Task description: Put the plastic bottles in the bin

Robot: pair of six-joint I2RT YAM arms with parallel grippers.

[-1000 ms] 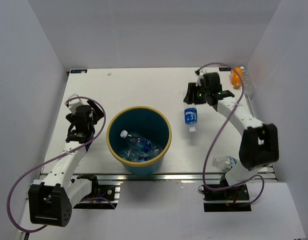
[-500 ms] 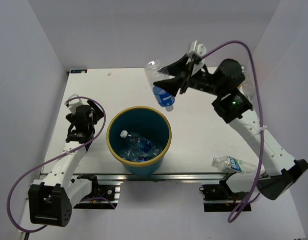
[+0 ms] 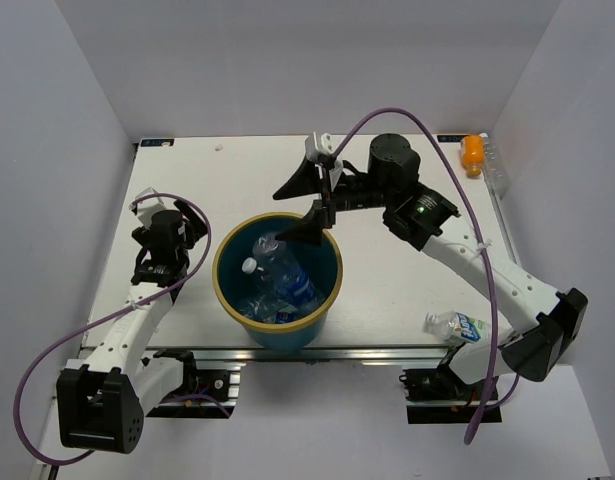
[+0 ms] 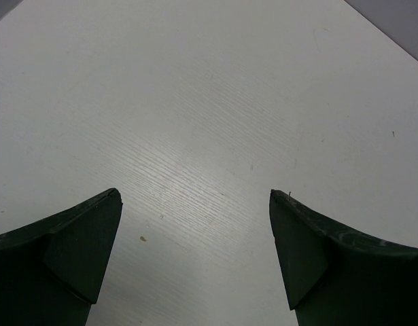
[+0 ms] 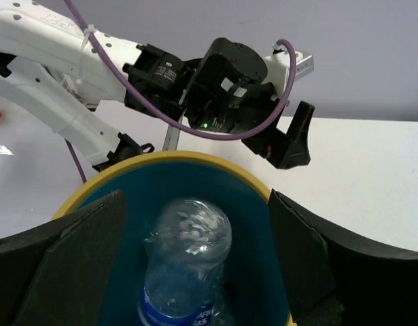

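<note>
Bottles already sit in the bin [image 3: 223, 292], and the one nearest the right gripper [image 3: 305, 208] is a clear bottle with a blue label [image 3: 279, 262]. It stands tilted inside the tub, leaning toward the far side of the wall, with its clear end up and its label lower down. The right gripper hangs over the far rim with its two fingers spread wide and nothing between them. The bottle is below the fingers and apart from them, not touching either one. The right wrist view shows the same thing: the right gripper [image 5: 196, 197] frames the yellow rim of the bin [image 5: 195, 157], and the blue-labelled bottle [image 5: 185, 261] sits lower, centred in the gap between the fingers and inside the teal wall. Around its foot is a heap of other bottles [image 3: 257, 305], one with a white cap. Three more bottles are outside the bin on the table [image 3: 387, 300]: a labelled one [image 3: 455, 324] on its side at the near edge by the right arm's base, and an orange bottle [image 3: 472, 155] with a clear bottle [image 3: 495, 172] just beside it at the far right corner. The left gripper [image 3: 154, 270] is to the left of the bin, well apart from every bottle. In its own camera the left gripper [image 4: 195, 193] has its fingers parted over bare table [image 4: 195, 88], holding nothing.
</note>
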